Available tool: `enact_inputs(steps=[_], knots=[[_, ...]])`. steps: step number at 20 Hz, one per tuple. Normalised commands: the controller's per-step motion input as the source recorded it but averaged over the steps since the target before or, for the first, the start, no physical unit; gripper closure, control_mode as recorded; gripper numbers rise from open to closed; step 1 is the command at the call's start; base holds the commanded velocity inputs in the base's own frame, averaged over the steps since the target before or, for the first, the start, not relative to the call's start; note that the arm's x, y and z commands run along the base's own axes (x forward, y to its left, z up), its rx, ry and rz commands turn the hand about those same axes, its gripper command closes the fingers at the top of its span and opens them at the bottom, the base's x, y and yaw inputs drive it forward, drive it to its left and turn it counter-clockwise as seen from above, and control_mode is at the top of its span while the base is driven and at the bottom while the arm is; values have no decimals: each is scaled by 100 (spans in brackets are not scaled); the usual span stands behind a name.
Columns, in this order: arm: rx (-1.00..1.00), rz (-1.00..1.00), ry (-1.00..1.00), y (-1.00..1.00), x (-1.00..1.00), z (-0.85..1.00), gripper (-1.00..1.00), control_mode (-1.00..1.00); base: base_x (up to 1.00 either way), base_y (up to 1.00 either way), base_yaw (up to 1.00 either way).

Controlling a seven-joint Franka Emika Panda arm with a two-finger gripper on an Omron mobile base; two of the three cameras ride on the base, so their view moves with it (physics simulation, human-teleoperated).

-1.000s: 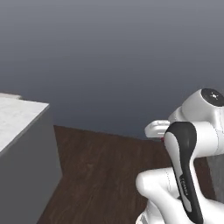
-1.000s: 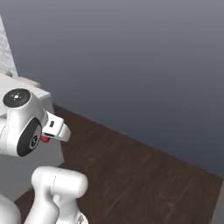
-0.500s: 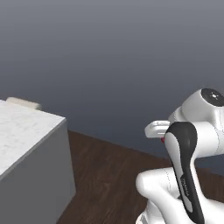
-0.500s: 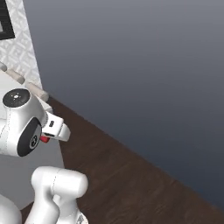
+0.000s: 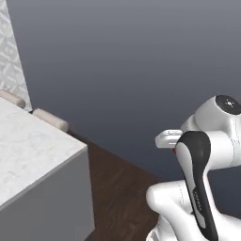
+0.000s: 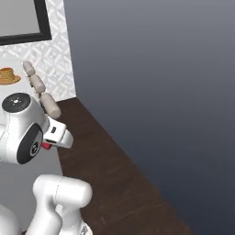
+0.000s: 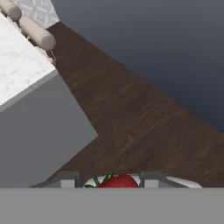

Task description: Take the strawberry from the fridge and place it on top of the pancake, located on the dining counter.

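The red strawberry (image 7: 119,181) with its green leaves sits between my two fingertips (image 7: 69,178), and my gripper (image 7: 109,179) is shut on it. From the right base view the gripper (image 6: 57,137) is held close to the arm, with a speck of the strawberry (image 6: 46,146) under it. The pancake (image 6: 6,73) on its tan plate lies far back on the dining counter (image 5: 33,155). The counter's corner (image 7: 22,70) is ahead and to the left of my hand. The fridge is out of view.
Round beige stools (image 6: 41,92) line the counter's far side, next to a patterned white wall (image 6: 53,50). Dark wood floor (image 7: 140,122) runs between the counter's grey side (image 7: 39,135) and a plain blue-grey wall (image 5: 141,70).
The whole picture has shifted: the base has moved, bringing the dining counter, stools and pancake into view. The arm keeps its pose with the strawberry in its grip.
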Motion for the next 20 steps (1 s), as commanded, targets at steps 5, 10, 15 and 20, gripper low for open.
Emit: enact_inputs(steps=[5,10,15,20], knots=[[0,0,0,0,0,0,100,100,75,-69,41],[0,0,0,0,0,0,100,100,79,-71,35],[0,0,0,0,0,0,100,100,83,-75,41],[0,0,0,0,0,0,100,100,72,-76,44]])
